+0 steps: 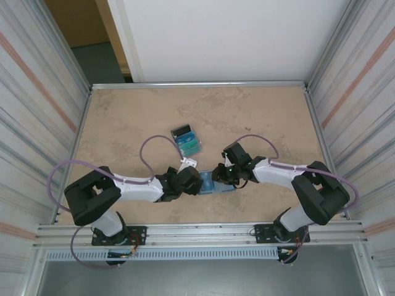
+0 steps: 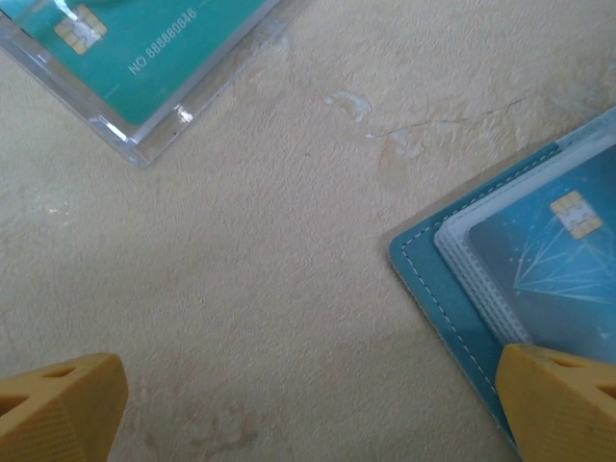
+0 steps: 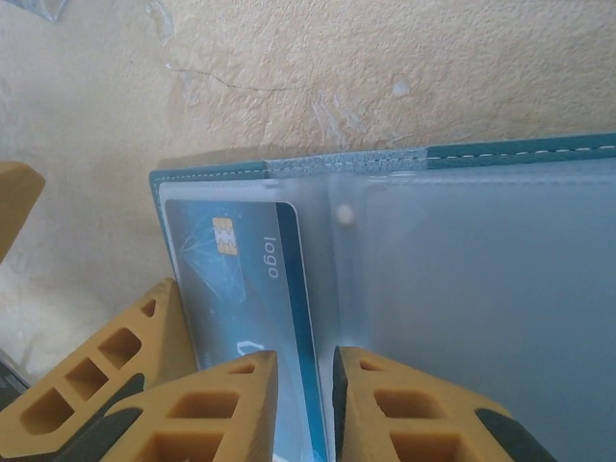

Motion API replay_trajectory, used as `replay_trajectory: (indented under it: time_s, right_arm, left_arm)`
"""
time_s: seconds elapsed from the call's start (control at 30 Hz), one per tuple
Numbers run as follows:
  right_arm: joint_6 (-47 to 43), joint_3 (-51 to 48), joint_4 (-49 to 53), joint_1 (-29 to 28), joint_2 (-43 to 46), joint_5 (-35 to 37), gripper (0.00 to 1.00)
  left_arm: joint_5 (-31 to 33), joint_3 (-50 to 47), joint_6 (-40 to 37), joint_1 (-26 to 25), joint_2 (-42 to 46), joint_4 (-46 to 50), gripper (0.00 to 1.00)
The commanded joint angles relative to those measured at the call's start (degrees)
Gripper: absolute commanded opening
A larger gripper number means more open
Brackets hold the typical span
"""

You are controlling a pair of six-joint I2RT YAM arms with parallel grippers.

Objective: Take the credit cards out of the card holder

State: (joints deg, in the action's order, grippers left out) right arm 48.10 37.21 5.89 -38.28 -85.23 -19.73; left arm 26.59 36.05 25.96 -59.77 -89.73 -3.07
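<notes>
A beige marbled tabletop [image 1: 259, 117] spreads across the overhead view. At its lower centre, a teal-blue stitched bifold card holder [image 1: 208, 183] lies open and flat between the two grippers. Above it, just left of centre, a fan of black, blue and teal-green plastic credit cards [image 1: 186, 140] rests well apart from it. One blue chip card [image 3: 245, 279] sits in a frosted clear pocket of the holder. At the bottom of its wrist view, the right gripper [image 3: 306, 409] is closing on that card's long edge and sleeve. The left gripper [image 2: 308, 414] stands wide apart, with the yellow fingertip [image 2: 563, 404] at lower right over the holder's corner.
</notes>
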Motion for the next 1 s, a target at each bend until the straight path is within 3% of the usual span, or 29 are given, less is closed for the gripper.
replay_trajectory:
  time_s: [0.0, 0.97]
  right_arm:
    - [1.6, -0.6, -0.9, -0.2, -1.0, -1.1, 0.22]
    - [4.1, -4.7, -7.6, 1.7, 3.1, -6.5, 0.12]
  left_arm:
    - [0.2, 1.9, 0.8, -0.4, -1.1, 2.5, 0.99]
    - [-0.6, 5.0, 1.0, -0.8, -3.5, 9.0, 0.99]
